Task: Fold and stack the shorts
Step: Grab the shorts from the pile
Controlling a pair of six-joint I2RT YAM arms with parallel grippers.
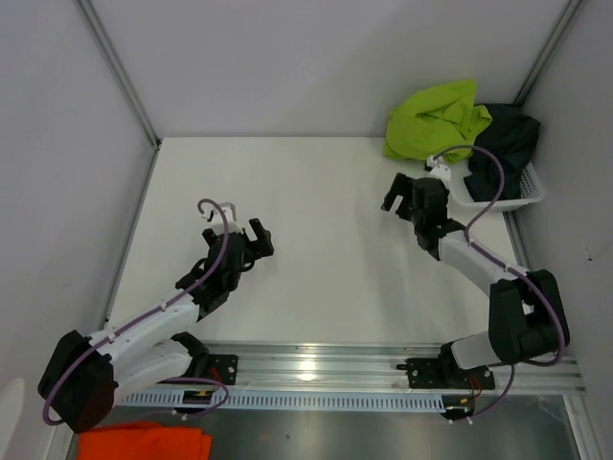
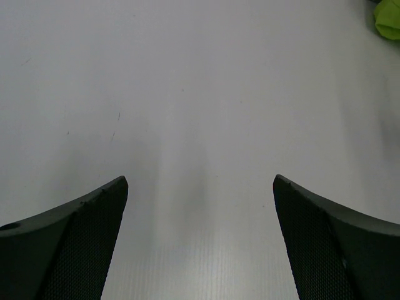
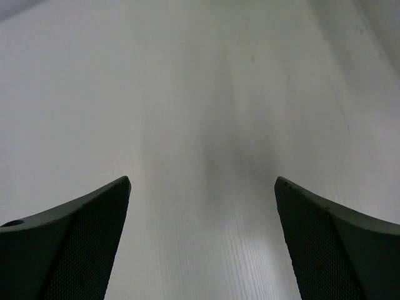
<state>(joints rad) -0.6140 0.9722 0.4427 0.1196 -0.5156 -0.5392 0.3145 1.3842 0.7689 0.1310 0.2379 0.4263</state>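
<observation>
Left gripper (image 1: pixel 261 240) and right gripper (image 1: pixel 400 196) both sit over the white table (image 1: pixel 316 211), jaws spread wide, nothing between the fingers in either wrist view. Lime green shorts (image 1: pixel 436 120) lie crumpled near the right gripper, on its far-right side, draped over the rim of a white basket (image 1: pixel 522 196); dark shorts (image 1: pixel 503 144) are bunched inside that basket, touching the green pair, both unfolded. From the left gripper the shorts are well apart, far across the table to its right, and an orange cloth (image 1: pixel 144 443) lies behind the left arm's base, off the table.
</observation>
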